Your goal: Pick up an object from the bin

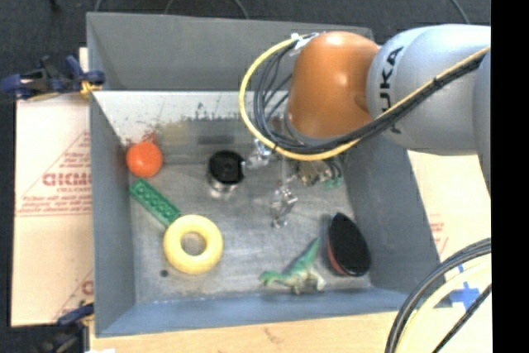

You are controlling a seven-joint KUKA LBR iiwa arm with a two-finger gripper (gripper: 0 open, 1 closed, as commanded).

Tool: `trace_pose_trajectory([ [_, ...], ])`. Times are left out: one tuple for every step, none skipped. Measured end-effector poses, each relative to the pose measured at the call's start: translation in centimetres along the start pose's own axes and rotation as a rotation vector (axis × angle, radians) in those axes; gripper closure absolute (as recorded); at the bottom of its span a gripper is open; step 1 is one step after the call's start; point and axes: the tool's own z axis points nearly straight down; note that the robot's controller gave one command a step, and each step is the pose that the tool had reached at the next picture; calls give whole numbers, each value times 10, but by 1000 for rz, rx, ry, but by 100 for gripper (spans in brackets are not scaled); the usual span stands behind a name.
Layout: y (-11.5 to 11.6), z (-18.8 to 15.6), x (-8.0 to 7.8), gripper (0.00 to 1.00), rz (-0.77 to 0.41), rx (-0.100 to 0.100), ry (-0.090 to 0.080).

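The gripper (279, 215) hangs as a slim metal piece under the orange cover (329, 84) of the arm (430, 87), a little right of the middle of the frame, and whether it is released or clenched cannot be told from this angle. Its tip is over a bare patch of the floor of the grey bin (240, 54), touching none of the loose things around it. Farthest left, an orange ball (145, 159) lies near the bin's left wall. Just below it a green studded bar (155, 202) runs slantwise down to the right. Its lower end is beside a yellow ring (193, 244) that lies flat in the lower left of the floor. Further right, a black round cap on a silvery base (224, 169) stands upper left of the gripper, near it but apart. Below the gripper, close to the front wall, lies a green toy lizard (295, 273), its tail pointing up towards the right. Lower right of the gripper lies a black oval thing with a red edge (345, 245), just beside the lizard's tail. These last three are the nearest to the tip, each clear of it. Yellow and black cables (248, 107) loop round the cover.
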Motion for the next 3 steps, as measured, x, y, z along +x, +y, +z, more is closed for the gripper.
trace_pose_trajectory([
  [34,22,5,0,105,0,2],
  [65,48,38,0,-80,-1,1],
  [90,60,47,0,-201,-2,8],
])
